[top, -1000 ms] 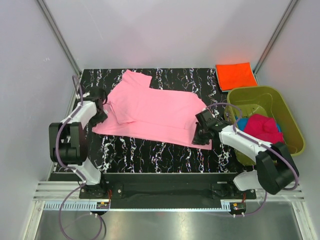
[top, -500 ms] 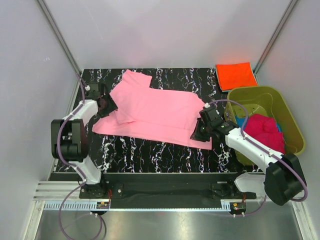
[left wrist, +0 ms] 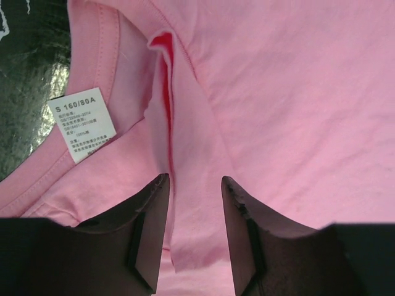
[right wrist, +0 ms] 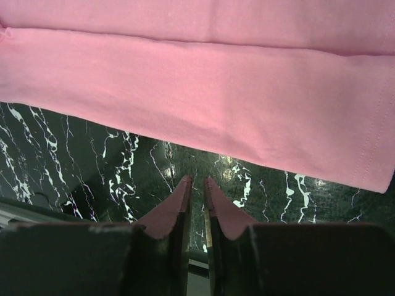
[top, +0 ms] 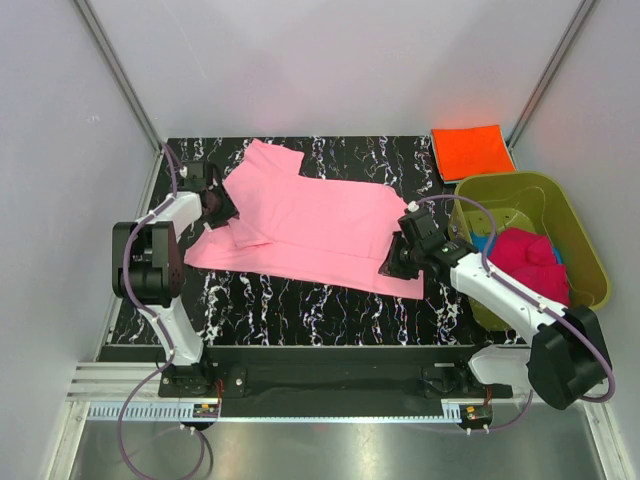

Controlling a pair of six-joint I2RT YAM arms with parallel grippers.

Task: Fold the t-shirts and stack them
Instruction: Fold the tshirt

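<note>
Two grippers worked one light pink t-shirt [top: 310, 225] spread on the black marbled worktop [top: 300, 305]. The right gripper [right wrist: 196, 182], nearly closed, held nothing; the left gripper [left wrist: 194, 182] stood partly open over a fold. Right, one olive tub [top: 585, 250] held a magenta t-shirt [top: 525, 255] and a blue t-shirt [top: 484, 246]; one orange t-shirt [top: 472, 151] lay folded far right.

table: I'm looking at a black marble-pattern top [top: 300, 310] with white walls round it
pink shirt: the light pink tee [top: 310, 225] is spread across the middle, one flap folded over near its left end
left gripper: mine [top: 220, 207] sits at the shirt's left edge, can't tell from up here how its jaws stand
right gripper: [top: 393, 262] at the shirt's near right corner, jaws hard to read too
orange shirt: folded square [top: 472, 151] in the far right corner, well apart from the pink one
tub: olive-green [top: 580, 250], right side, magenta [top: 528, 258] and blue [top: 486, 246] fabric inside
</note>
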